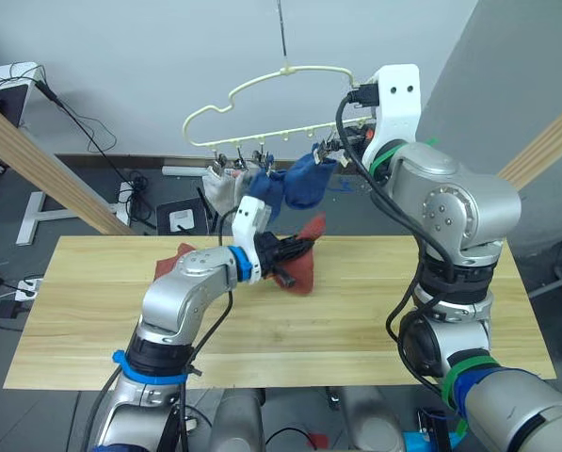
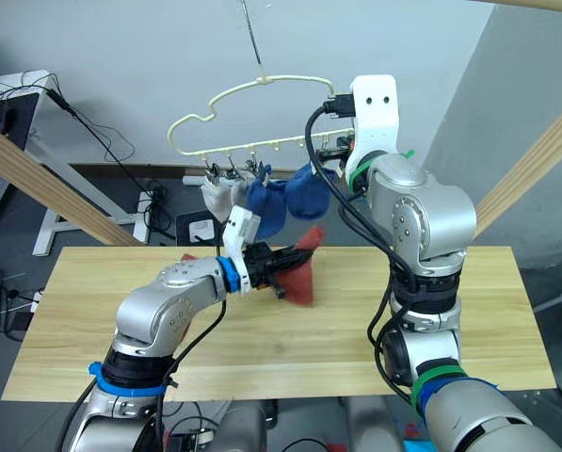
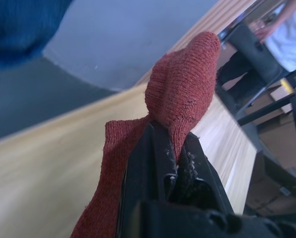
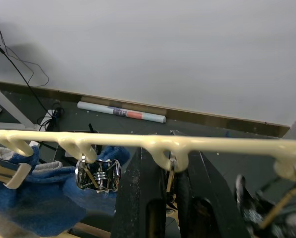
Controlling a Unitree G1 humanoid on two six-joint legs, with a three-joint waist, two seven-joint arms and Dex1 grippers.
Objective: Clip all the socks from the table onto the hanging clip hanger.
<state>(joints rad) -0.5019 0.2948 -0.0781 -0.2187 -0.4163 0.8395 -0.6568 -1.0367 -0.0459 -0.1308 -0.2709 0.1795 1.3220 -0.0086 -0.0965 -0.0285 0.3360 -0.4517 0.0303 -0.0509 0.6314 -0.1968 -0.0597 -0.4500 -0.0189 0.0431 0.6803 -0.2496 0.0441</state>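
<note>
**Rust-red sock held up below a half-filled clip hanger**

Wooden poles (image 1: pixel 45 165) are seen slanting at the far left and right of the head views, beyond the table (image 1: pixel 92 320), a long top of light wood planks. On that table, near its far edge and left of centre, a corner of a second rust-red sock (image 1: pixel 174 261) is visible, lying flat and partly hidden behind the left arm.

A rust-red sock (image 1: pixel 301 256) is pinched between the black fingers of the left gripper (image 1: pixel 282 254), which are pressed together on the fabric; this is confirmed in the left wrist view, where the knit bulges out past the fingertips (image 3: pixel 157 148). The sock is held clear above the table, below the hanging socks.

Overhead, the pale yellow clip hanger (image 1: pixel 262 83) is suspended by its thin hook. From its row of clips a light grey sock (image 1: pixel 220 188) hangs at the left, and two blue socks (image 1: pixel 295 184) hang just beside it toward the middle.

At the right end of the hanger's lower bar, the right gripper (image 4: pixel 170 173) is raised, its fingers set on either side of a clip (image 4: pixel 170 166) beneath the bar. Whether that clip is actually squeezed cannot be told. An empty silver clip (image 4: pixel 98 174) hangs next to it.
</note>
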